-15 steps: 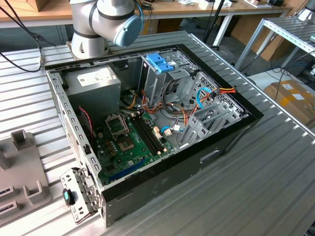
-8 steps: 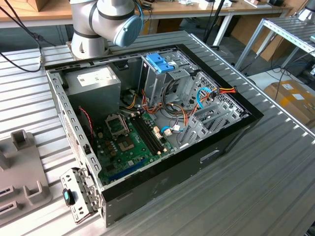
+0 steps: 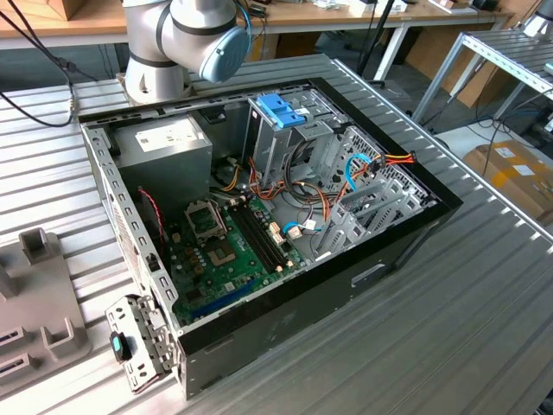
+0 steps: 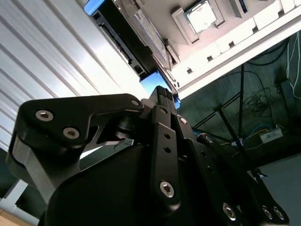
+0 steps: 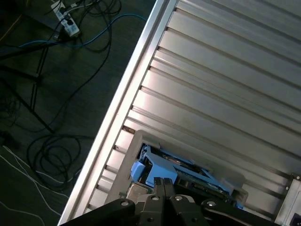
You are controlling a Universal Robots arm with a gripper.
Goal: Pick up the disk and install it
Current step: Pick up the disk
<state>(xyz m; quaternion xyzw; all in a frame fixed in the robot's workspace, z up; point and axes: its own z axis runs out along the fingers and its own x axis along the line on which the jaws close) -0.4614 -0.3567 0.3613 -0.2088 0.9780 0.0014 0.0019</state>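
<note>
In both wrist views the disk (image 5: 162,165) (image 4: 123,40) stands on edge in a pale holder on the ribbed metal table, close to the table's edge. Blue plastic rails run along its sides, and part of its white label shows. My gripper (image 5: 162,181) (image 4: 162,94) hangs just over the disk's blue-railed end. Its black fingertips are pressed together, shut, with nothing visible between them. Whether the tips touch the disk I cannot tell. The exterior view shows the arm's base (image 3: 164,52) behind the open computer case (image 3: 389,251).
Inside the case stand a metal drive cage topped by a blue bracket (image 3: 281,111), a grey power supply (image 3: 164,143) and the green motherboard (image 3: 225,242). A grey fixture (image 3: 34,285) sits on the exterior view's left. Cables (image 5: 56,94) lie on the floor past the table edge.
</note>
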